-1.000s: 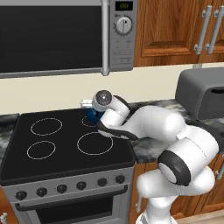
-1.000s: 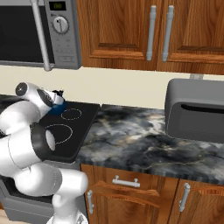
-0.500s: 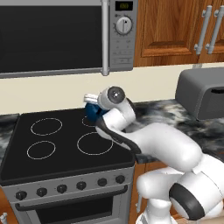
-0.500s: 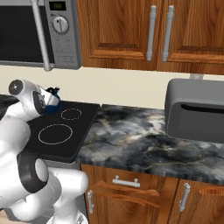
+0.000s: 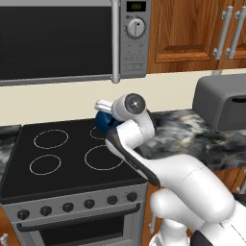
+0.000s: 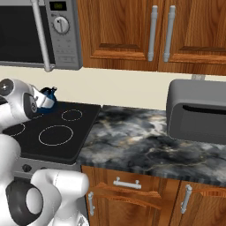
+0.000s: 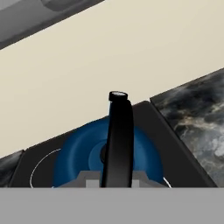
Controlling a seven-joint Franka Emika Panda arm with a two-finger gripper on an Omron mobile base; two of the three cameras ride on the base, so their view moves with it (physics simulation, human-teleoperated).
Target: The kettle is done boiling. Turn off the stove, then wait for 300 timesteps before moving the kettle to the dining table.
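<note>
The claw (image 7: 113,183) is clamping the kettle (image 7: 83,153) by its thin, rigid black handle (image 7: 118,135) at twelve o'clock, likely light, though the round body could be swinging.

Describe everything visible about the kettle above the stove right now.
The kettle is small, round and glossy dark blue, with a thin black handle arching upright over its lid. It hangs from the gripper above the back right of the black glass stove, near the beige wall, over a white burner ring. The end effector is shut on the handle from above. The white arm hides most of the kettle in the left base view; the right base view shows its spout side.
</note>
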